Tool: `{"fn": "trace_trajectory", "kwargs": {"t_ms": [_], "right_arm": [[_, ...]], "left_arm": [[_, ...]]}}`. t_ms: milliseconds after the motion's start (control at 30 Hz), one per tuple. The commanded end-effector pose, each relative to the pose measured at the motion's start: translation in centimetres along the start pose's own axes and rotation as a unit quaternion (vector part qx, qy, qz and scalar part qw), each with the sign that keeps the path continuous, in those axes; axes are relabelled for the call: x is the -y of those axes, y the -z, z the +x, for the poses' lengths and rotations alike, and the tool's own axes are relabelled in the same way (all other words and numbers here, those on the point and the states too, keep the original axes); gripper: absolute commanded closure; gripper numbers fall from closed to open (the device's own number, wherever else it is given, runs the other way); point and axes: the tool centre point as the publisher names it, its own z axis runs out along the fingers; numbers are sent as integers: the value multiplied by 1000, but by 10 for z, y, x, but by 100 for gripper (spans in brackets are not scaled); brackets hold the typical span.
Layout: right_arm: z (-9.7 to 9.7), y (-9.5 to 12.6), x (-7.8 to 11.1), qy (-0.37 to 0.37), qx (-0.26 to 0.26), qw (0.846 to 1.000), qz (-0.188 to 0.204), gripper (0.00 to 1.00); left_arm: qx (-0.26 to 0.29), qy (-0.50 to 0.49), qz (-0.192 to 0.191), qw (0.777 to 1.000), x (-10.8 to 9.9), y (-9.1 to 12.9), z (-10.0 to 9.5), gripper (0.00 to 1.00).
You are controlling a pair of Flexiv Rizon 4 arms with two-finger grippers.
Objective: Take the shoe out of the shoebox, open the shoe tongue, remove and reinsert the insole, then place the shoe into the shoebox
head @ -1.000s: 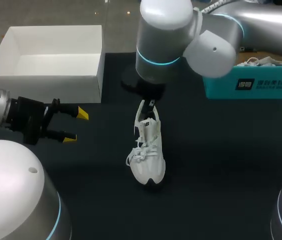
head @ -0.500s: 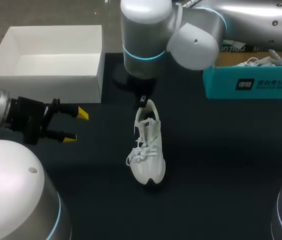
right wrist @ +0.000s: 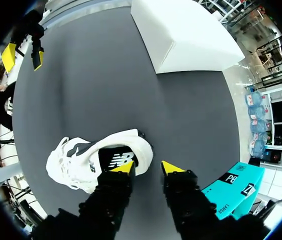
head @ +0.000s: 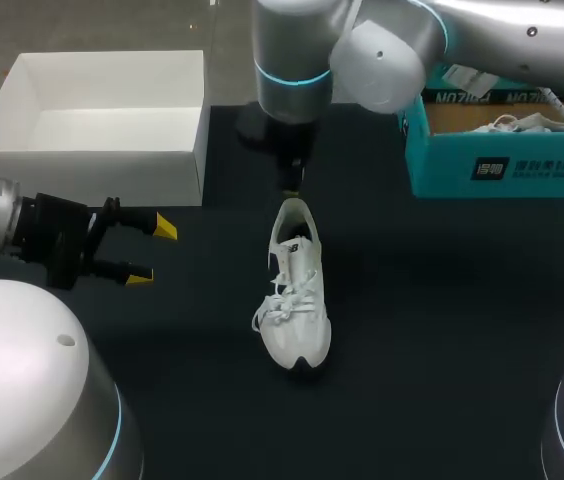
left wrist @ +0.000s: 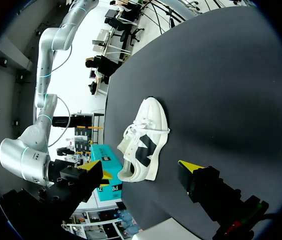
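A white sneaker point(head: 297, 290) stands upright in the middle of the black table, toe toward me, laces tied. My right gripper point(head: 292, 183) hangs just above and behind its heel. In the right wrist view my right gripper point(right wrist: 147, 168) is open and holds nothing; one fingertip is over the heel collar of the sneaker point(right wrist: 88, 157). The white shoebox point(head: 187, 150) stands at the back left with nothing in it. My left gripper point(head: 147, 250) is open, high over the table left of the shoe. In the left wrist view the sneaker point(left wrist: 143, 142) lies ahead of my left gripper point(left wrist: 142, 167).
A teal box point(head: 502, 165) with other white shoes in it stands at the back right, also seen as the teal box point(right wrist: 231, 192) beside my right gripper. The white shoebox point(right wrist: 186, 32) lies farther ahead of it. Bare black table surrounds the sneaker.
My right gripper has let go at the shoe's heel, opened, and moved back to just behind it. The sneaker and the left arm have stayed where they were.
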Motion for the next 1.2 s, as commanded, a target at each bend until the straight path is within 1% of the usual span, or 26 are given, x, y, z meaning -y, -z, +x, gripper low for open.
{"fn": "trace_trajectory", "kwargs": {"t_ms": [33, 267, 467, 600, 733, 867, 1033, 1067, 1133, 1200], "right_arm": [[-7, -16, -3, -6, -23, 1000, -5, 0], [3, -23, 0, -3, -22, 1000, -6, 0], [3, -26, 4, 20, -13, 1000, -7, 0], [-1, -38, 3, 47, -6, 999, -2, 0], [-4, -55, 2, 65, -16, 998, 1, 0], [-4, -72, 3, 58, -26, 998, 18, 0], [-5, -82, 3, 52, -29, 998, 27, 0], [-5, -85, 3, 48, -30, 998, 31, 5], [-5, -90, 5, 40, -33, 998, 37, 41], [-3, -94, 8, 37, -35, 998, 40, 82]], "left_arm": [[-2, 0, 0, 1000, 1, 0, -1, 0], [-2, 0, 0, 1000, 1, 0, -1, 0], [-2, 0, 0, 1000, 1, 0, -1, 0], [-2, 0, 0, 1000, 1, 0, -1, 0], [-2, 0, 0, 1000, 1, 0, -1, 0], [-2, 0, 0, 1000, 1, 0, -1, 0], [-2, 0, 0, 1000, 1, 0, -1, 0], [-2, 0, 0, 1000, 1, 0, -1, 0], [-2, 0, 0, 1000, 1, 0, -1, 0], [-2, 0, 0, 1000, 1, 0, -1, 0]]}}
